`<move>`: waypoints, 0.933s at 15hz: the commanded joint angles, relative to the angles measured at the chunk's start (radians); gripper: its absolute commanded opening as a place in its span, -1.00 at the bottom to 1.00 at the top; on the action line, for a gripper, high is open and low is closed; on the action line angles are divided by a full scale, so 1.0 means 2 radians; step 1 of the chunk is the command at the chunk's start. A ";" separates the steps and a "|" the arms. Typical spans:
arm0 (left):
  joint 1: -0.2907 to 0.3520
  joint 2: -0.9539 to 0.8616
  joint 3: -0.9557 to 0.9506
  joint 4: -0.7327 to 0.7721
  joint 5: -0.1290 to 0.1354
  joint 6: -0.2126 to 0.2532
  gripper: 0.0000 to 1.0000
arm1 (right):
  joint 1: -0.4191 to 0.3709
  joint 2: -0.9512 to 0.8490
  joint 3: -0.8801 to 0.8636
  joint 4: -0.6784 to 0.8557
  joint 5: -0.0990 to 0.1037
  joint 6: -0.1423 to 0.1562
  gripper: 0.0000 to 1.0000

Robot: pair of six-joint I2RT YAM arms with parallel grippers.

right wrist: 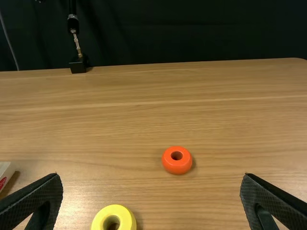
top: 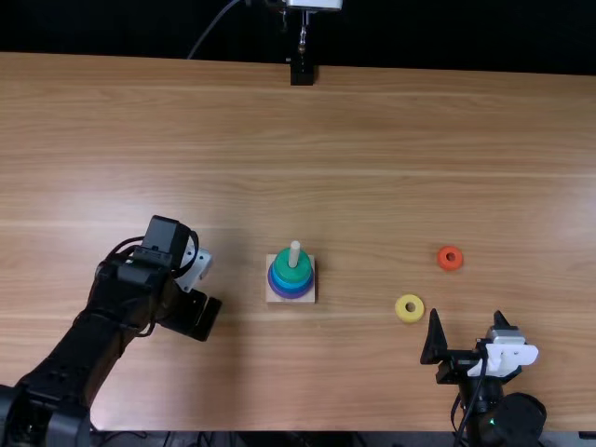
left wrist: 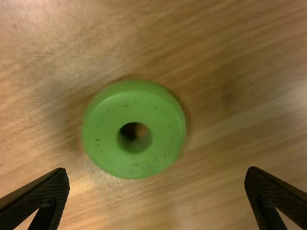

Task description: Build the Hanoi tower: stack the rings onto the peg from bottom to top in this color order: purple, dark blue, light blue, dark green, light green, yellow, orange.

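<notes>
The light green ring lies flat on the table under the left gripper, its hole facing up. It looks hard and light, so a firm squeeze should do no harm, but its smooth, rounded side could skid or roll out of an off-centre pinch. Best to take it across its widest part, with the pads low and level on opposite sides and the hole left free for the peg. The gripper's fingers stand wide apart with the ring between and a little beyond their tips, touching nothing. The right gripper is near the table's close edge, also spread wide and empty. Just beyond it lies the yellow ring, flat and probably an easy grip too. Past that, near the middle, the wooden base carries the stack, with the dark green ring on top and the peg sticking up bare above it, ready for light green. The orange ring, a little farther off, is smallest and asks for the most careful centring.
</notes>
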 commanded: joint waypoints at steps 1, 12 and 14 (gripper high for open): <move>-0.002 0.013 -0.002 0.003 0.000 0.004 1.00 | -0.005 -0.006 -0.032 -0.037 -0.004 0.001 1.00; -0.002 0.039 0.000 0.062 0.001 0.003 1.00 | -0.005 -0.006 -0.032 -0.037 -0.004 0.001 1.00; -0.002 0.039 0.000 0.062 0.004 0.003 0.63 | -0.005 -0.006 -0.032 -0.037 -0.004 0.001 1.00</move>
